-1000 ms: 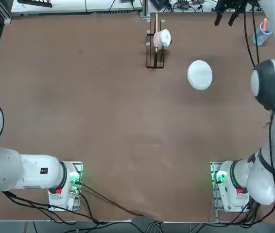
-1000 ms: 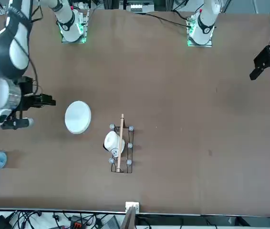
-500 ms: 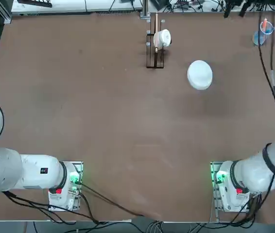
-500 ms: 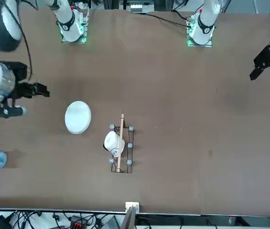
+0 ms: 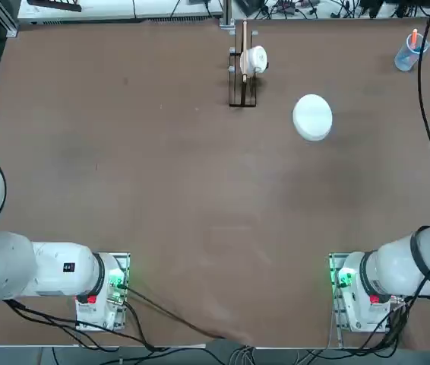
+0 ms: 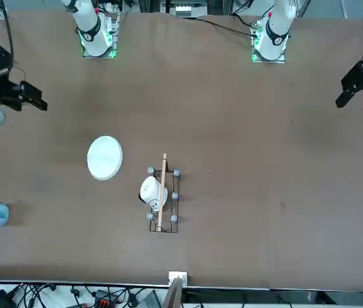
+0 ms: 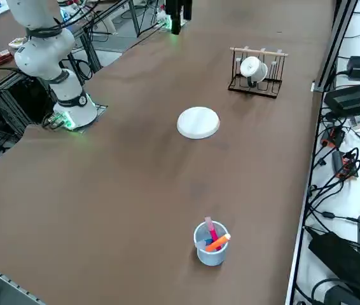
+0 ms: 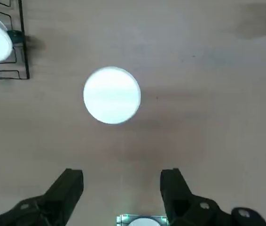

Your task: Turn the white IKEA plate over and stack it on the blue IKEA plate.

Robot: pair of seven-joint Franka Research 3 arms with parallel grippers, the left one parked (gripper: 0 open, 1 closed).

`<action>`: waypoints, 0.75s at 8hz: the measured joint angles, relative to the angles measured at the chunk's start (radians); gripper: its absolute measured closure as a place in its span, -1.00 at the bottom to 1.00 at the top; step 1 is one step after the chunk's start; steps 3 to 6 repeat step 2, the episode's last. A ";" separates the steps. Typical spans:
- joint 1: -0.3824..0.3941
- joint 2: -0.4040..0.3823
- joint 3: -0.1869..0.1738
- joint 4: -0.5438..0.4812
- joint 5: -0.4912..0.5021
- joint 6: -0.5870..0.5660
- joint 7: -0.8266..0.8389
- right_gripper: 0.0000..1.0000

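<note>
My claw (image 8: 121,188) hangs high with fingers apart. The white plate (image 8: 112,95) lies far below it on the desk (image 8: 208,70). I see no blue plate, so I cannot tell whether the stack is done.

The right gripper (image 6: 24,96) is showing only partly at the front view's edge, its arm cut off. No blue plate is showing; whether the white plate (image 5: 312,117) is covering one cannot be told.

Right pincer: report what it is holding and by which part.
Nothing. The right pincer is open and empty, high above the table, well clear of the white plate.
</note>
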 joint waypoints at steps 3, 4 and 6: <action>-0.005 0.011 0.000 -0.005 -0.011 0.002 -0.018 -1.00; -0.005 0.011 0.000 -0.005 -0.011 0.002 -0.018 -1.00; -0.005 0.011 0.000 -0.005 -0.011 0.002 -0.018 -1.00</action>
